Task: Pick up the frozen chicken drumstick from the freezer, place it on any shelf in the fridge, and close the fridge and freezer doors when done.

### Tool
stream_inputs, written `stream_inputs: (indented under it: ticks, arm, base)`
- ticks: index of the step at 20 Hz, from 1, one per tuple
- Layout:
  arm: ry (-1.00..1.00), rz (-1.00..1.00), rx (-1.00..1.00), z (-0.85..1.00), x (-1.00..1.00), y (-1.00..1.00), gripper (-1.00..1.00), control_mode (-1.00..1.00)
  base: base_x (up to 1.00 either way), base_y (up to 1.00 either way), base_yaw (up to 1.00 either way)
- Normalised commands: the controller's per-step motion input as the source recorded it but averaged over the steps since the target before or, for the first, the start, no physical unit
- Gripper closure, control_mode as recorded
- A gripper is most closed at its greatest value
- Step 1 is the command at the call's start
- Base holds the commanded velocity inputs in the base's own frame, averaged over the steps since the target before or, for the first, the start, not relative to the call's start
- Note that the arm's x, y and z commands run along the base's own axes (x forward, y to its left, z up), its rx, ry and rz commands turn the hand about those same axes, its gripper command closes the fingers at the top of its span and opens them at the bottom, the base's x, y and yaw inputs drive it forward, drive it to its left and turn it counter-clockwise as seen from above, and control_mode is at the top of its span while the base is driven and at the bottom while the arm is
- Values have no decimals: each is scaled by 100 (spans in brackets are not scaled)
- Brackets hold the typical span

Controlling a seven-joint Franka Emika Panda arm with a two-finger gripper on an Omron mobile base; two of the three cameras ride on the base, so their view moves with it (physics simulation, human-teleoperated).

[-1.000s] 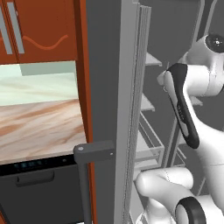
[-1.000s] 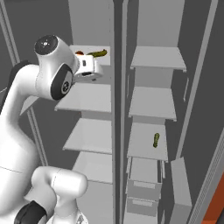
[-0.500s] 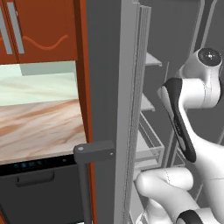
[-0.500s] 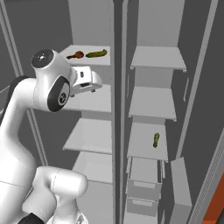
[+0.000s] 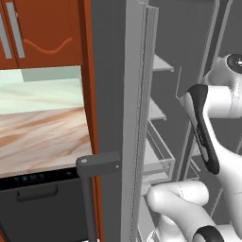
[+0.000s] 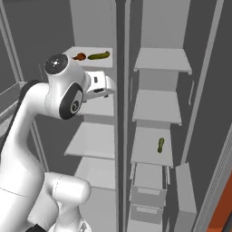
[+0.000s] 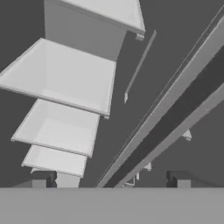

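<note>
The frozen chicken drumstick point(image 6: 79, 56), small and reddish-brown, lies on the top shelf point(image 6: 90, 62) of the fridge point(image 6: 93, 136), beside a green pickle-like item point(image 6: 99, 55). My gripper point(image 6: 109, 89) hangs below and to the right of it, in front of the divider, apart from the drumstick. In the hand view the gripper point(image 7: 110, 180) is open, its fingertips point(image 7: 43, 179) wide apart with nothing between them. The freezer point(image 6: 158, 104) stands open to the right. The fridge door point(image 5: 118, 94) stands open, its dark handle point(image 5: 92, 165) facing me.
Another green pickle-like item point(image 6: 160, 144) lies on a lower freezer shelf, above drawers point(image 6: 147, 186). The hand view looks across pale shelves point(image 7: 65, 76) and the divider point(image 7: 175, 113). Left of the fridge door are a marble counter point(image 5: 42, 137) and orange-brown cabinets point(image 5: 42, 33).
The arm has drawn back from the fridge's top shelf, the hand moving down and to the right. The drumstick stays on the shelf beside the pickle. The gripper stays open.
</note>
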Motion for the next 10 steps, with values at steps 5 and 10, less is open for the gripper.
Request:
stream_inputs:
  ticks: [5,10]
  arm:
    - [0,0,0,0,0,0,-100,100]
    - [0,0,0,0,0,0,-100,100]
  base:
    - [-29,-67,2]
    - [-60,-67,10]
